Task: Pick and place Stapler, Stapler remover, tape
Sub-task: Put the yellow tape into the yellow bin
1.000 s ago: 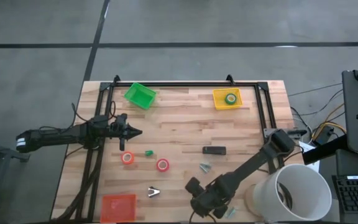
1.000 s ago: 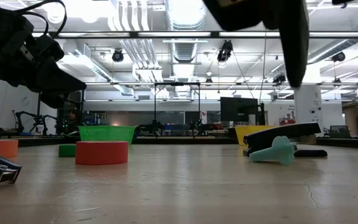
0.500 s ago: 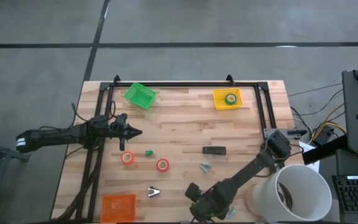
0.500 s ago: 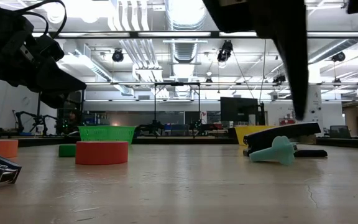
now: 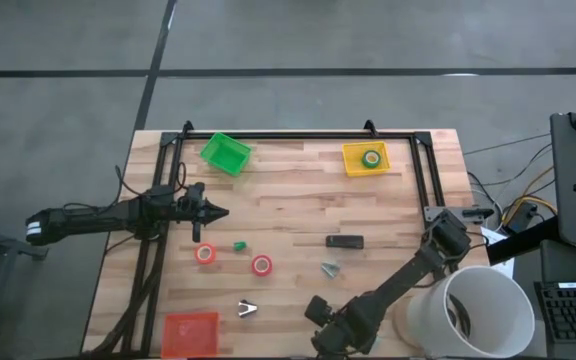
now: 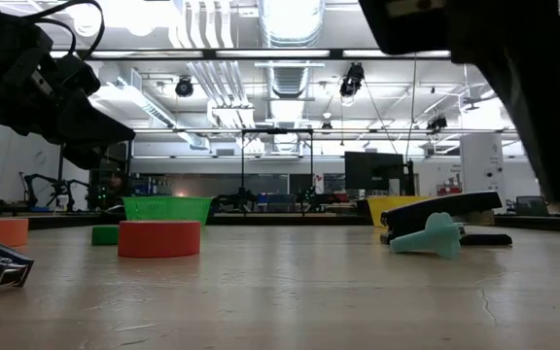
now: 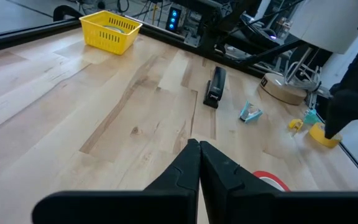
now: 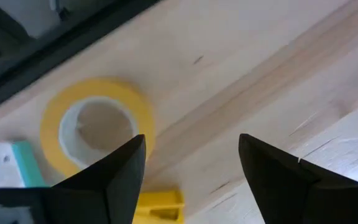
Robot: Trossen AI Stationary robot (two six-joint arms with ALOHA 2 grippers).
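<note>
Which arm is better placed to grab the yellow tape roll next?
Right: the right gripper hangs open directly over the yellow tape roll; the left gripper waits shut, far across the table.

A robotics lab: ceiling ducts (image 6: 280, 73), strip lights (image 6: 290, 19) and other robot arms (image 6: 52, 185) behind a wooden table (image 5: 298, 200).

The left arm lies stretched across the table's left side, its left gripper (image 5: 216, 212) pointing toward the middle with the fingers (image 7: 188, 163) pressed together. The right arm reaches from the right edge diagonally down to the near edge, where the right gripper (image 5: 330, 340) hangs with its fingers (image 8: 123, 168) spread apart
</note>
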